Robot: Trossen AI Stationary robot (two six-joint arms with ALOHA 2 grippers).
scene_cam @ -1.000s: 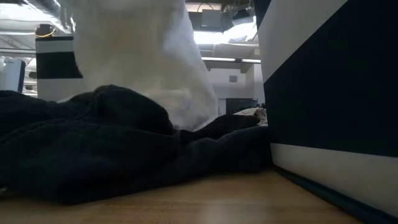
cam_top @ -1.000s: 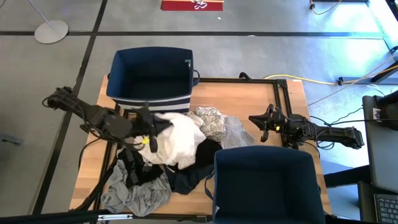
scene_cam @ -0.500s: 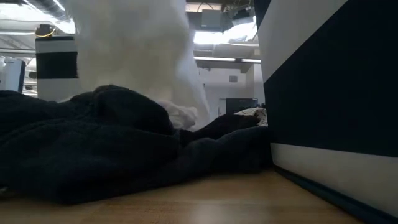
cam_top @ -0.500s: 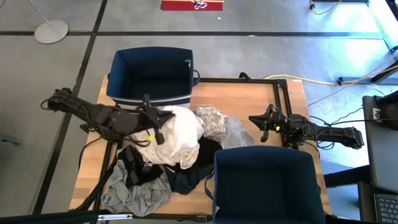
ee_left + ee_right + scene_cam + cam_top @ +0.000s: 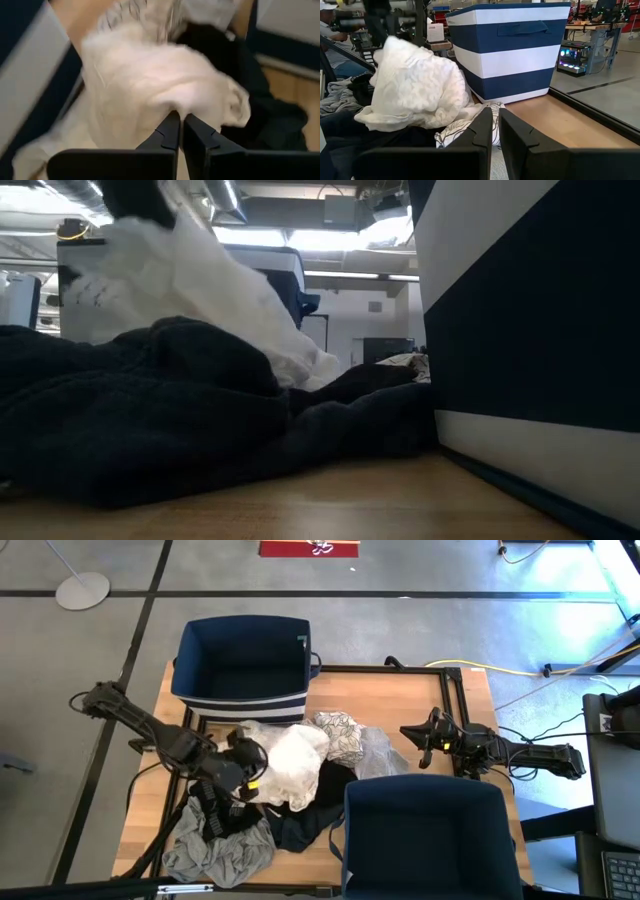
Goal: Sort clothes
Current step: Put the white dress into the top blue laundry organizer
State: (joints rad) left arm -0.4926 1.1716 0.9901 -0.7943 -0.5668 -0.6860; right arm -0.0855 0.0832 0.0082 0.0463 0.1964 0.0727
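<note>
My left gripper [image 5: 250, 762] is shut on a white fuzzy garment [image 5: 292, 762] over the middle of the clothes pile. It also shows in the low view [image 5: 140, 198] and the right wrist view [image 5: 385, 27]. Around the white garment lie a white garment with black pattern [image 5: 340, 736], a light grey one [image 5: 385, 752], a black one [image 5: 325, 795], a dark navy one [image 5: 295, 832] and a grey one [image 5: 222, 850]. My right gripper [image 5: 418, 740] is shut and empty above the table's right side, clear of the clothes. My left gripper pinches a bunched fold of the white garment [image 5: 172, 102] between its two fingers. It comes slanting from above and the table's left. The garment's top [image 5: 392, 45] is raised, and it slopes down from the fingers. Its lower part [image 5: 305, 365] rests on the black garment.
A navy bin with white stripes [image 5: 245, 658] stands open at the far left edge. A second navy bin [image 5: 430, 835] stands at the near right. Bare wood [image 5: 400, 695] shows at the far right. A person shows beyond the table in the right wrist view [image 5: 330, 15].
My left gripper, shut on the white garment, has swung toward the far bin and then back toward the table's near edge and down. The garment's raised top has come lower and now slopes; its lower part has stayed on the pile.
</note>
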